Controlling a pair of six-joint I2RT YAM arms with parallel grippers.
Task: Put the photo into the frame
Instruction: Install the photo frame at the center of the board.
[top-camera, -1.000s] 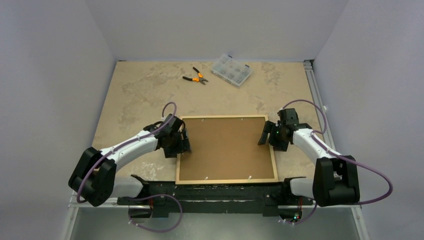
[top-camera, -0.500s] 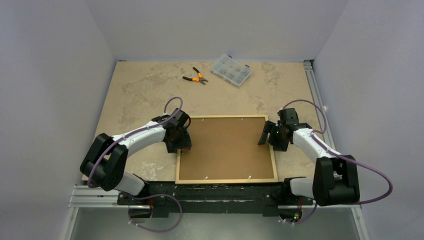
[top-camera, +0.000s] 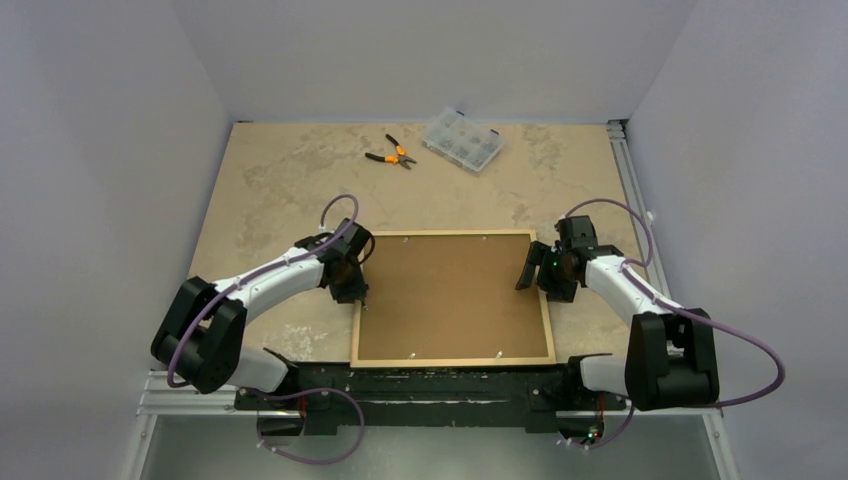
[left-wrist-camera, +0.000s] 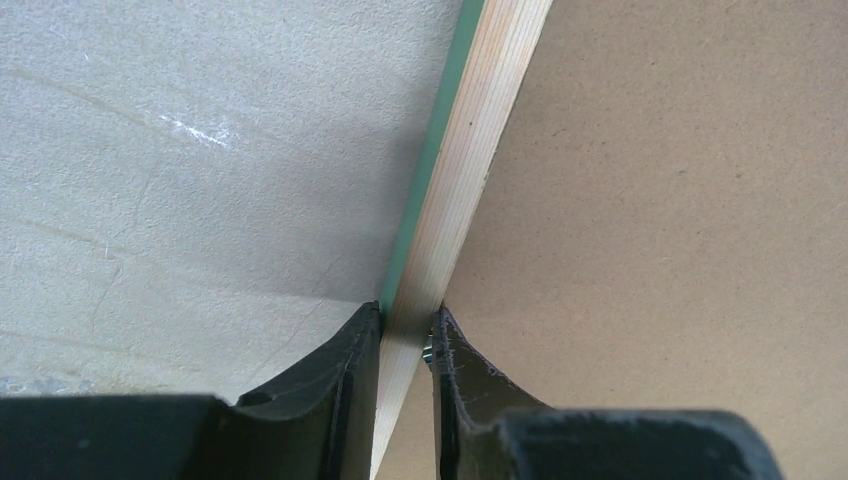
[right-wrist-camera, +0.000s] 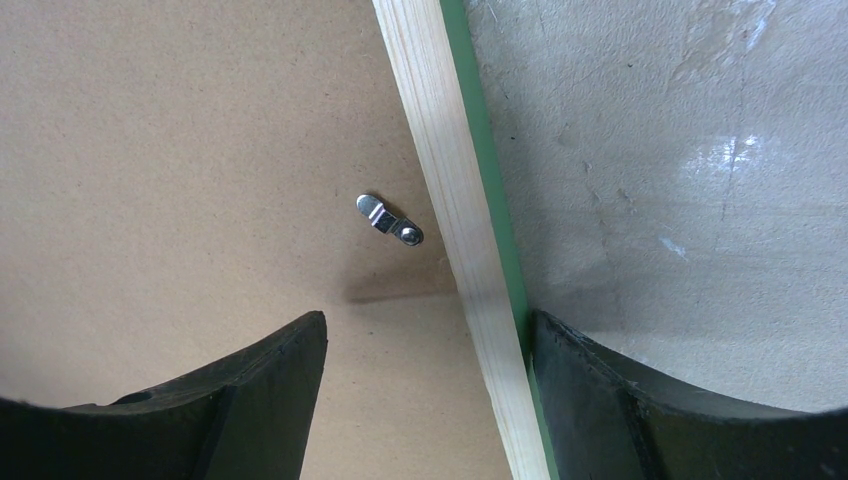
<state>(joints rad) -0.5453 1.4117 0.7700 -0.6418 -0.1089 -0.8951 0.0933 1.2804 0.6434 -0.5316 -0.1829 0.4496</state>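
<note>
Left gripper pinches the frame by its pale-wood rail (green edge showing); right gripper gapes wide astride it

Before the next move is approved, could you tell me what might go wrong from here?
The left gripper pinches only the thin left rail of the frame; lifting there alone could twist it or slip.
The right gripper stands open astride the right rail, so that side is unheld.
Several small clips show on the backing sheet; whether they lock is unclear, so the sheet might drop on a tilt.
</note>
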